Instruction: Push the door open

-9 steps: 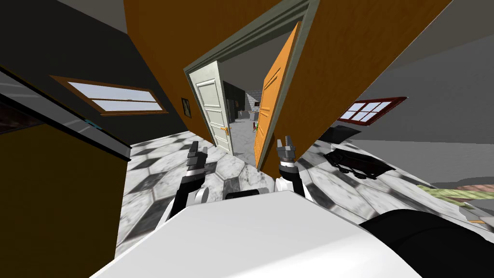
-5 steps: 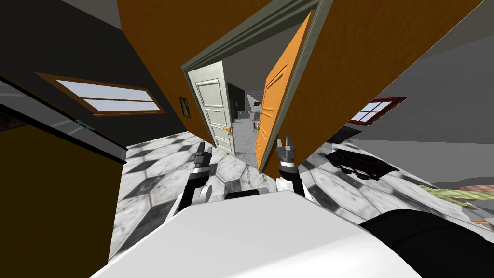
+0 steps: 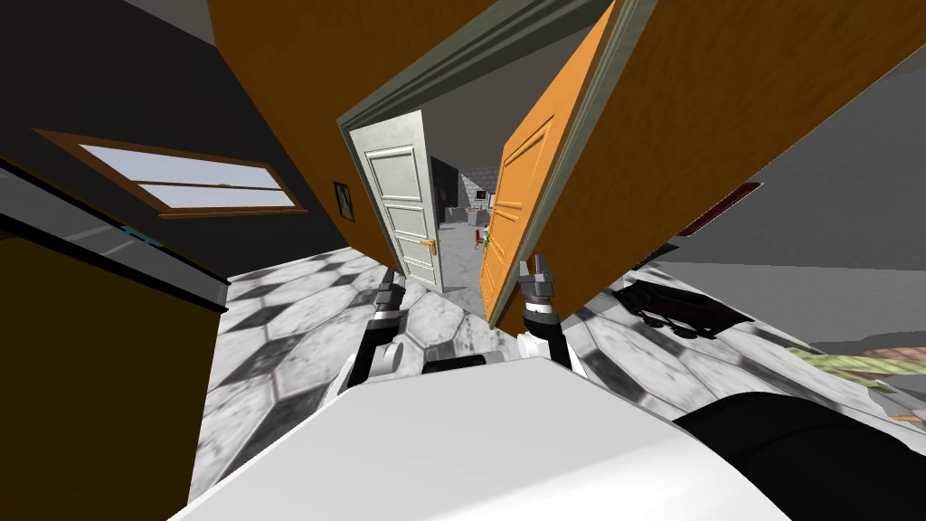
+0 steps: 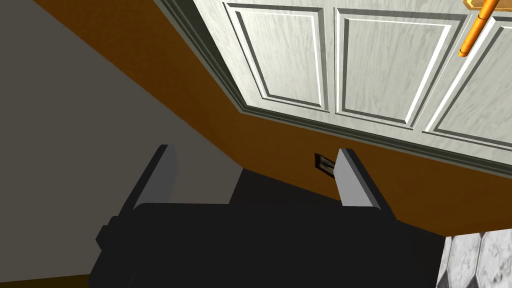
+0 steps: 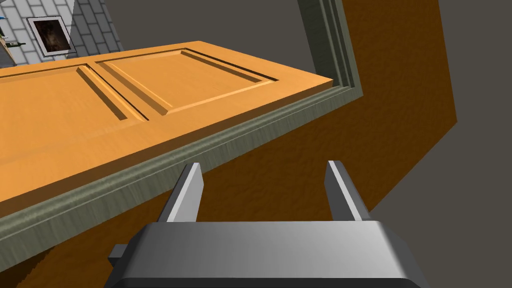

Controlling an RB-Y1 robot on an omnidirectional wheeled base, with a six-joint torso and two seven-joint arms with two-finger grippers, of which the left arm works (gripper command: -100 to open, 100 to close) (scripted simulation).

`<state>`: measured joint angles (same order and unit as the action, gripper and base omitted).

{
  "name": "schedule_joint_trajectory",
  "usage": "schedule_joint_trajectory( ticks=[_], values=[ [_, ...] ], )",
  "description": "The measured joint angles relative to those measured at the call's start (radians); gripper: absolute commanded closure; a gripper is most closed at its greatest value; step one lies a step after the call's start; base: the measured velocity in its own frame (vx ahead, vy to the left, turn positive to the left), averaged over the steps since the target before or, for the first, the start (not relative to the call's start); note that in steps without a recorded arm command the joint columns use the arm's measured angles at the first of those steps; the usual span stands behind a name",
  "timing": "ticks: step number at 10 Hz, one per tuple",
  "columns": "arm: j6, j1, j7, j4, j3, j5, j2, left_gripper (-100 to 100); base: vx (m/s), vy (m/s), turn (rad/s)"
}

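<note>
Brown wall [image 3: 289, 81] spans the top of the head view, with a grey-green frame [image 3: 470, 54] cut into it at centre. Two leaves, both ajar: white door [image 3: 402, 203] on the left of the opening, orange door [image 3: 517, 194] on the right, another room visible between them. Grey hex-tile floor [image 3: 298, 317] at lower centre. Window [image 3: 185, 172] at upper left.

Left gripper [image 3: 387, 291], low centre, sits near the white door's bottom corner with fingers spread. Its wrist view faces that door's panels and orange handle [image 4: 477, 27]. Right gripper [image 3: 540, 265] is just right of the orange door's lower edge, by the frame, fingers spread. Can't tell if it touches.
</note>
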<state>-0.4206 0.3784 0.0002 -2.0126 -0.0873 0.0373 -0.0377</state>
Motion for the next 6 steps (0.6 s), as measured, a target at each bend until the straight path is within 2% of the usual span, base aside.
schedule_joint_trajectory(
  ticks=[4, 5, 6],
  values=[
    [0.0, -0.056, 0.027, 0.082, -0.019, 0.003, -0.016, -100, 0.094, 0.09, -0.023],
    [0.001, -0.074, 0.031, 0.105, -0.027, 0.006, -0.014, -100, 0.085, 0.085, -0.027],
    [0.004, -0.088, 0.04, 0.123, -0.031, 0.005, -0.022, -100, 0.08, 0.092, -0.022]
  ],
)
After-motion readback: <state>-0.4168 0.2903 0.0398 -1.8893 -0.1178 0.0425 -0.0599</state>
